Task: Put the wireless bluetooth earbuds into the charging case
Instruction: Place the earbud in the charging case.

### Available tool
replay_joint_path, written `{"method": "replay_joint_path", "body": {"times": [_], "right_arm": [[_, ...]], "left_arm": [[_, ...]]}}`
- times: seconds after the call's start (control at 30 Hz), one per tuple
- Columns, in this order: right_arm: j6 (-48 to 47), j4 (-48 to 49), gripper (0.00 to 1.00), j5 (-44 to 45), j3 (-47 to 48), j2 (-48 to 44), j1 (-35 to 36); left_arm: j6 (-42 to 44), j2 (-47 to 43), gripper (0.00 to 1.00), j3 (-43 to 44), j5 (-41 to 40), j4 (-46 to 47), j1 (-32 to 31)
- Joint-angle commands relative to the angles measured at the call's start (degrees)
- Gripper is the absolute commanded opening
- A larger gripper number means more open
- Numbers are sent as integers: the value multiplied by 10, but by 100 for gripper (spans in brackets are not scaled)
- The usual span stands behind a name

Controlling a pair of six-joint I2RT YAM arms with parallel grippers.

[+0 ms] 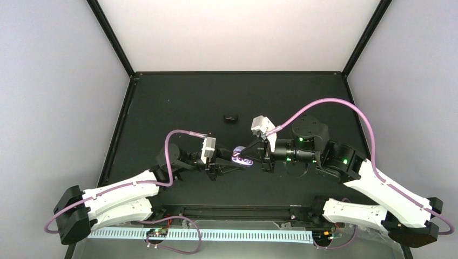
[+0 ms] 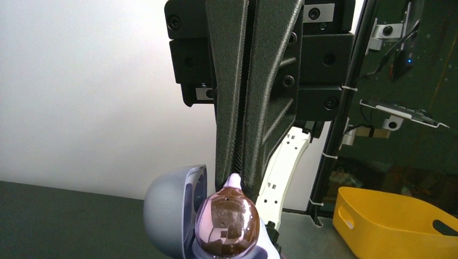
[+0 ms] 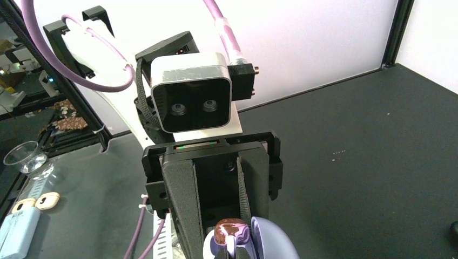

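Both arms meet in the middle of the top view, and the charging case (image 1: 241,158) is right there between their tips, over the black table (image 1: 178,108). It is pale lavender and it is open. I can see dark spots on its inner face, but they are too small for me to tell if they are earbuds or just wells. The right gripper (image 2: 236,174) comes down from the top of the left wrist view. Its two black fingers (image 2: 227,108) are almost pressed together, and the pale pink stem of an earbud is pinched at their tips, so it is clenched on the earbud. Under those tips, at the bottom middle of that view, is the shiny round head of the earbud that looks brown like a mirror. A dull grey-blue half of the case stands open just to its left. The left gripper (image 1: 231,164) reaches in from the left of the top view, up to the case. In the right wrist view it is in the lower middle, under its own grey camera (image 3: 192,100). Its fingers have a gap between them, but the case hides the tips — I cannot tell if it is gripping or let go. A small black oval piece (image 1: 231,117) lies on the table above the case in the top view, well apart from it. A yellow bin (image 2: 389,221) sits at the lower right of the left wrist view.
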Motion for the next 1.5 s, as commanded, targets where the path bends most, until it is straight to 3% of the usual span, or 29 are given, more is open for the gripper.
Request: {"method": "replay_joint_path", "body": {"times": [0.0,1.47], "right_arm": [[-10,-28,1,10,-3,-3,3],[-35,-86,2,2,47,35,17]], "left_arm": [[8,-16,2,15,-4,18,-4],[31,-5,2,28,-7,-8,-20]]}}
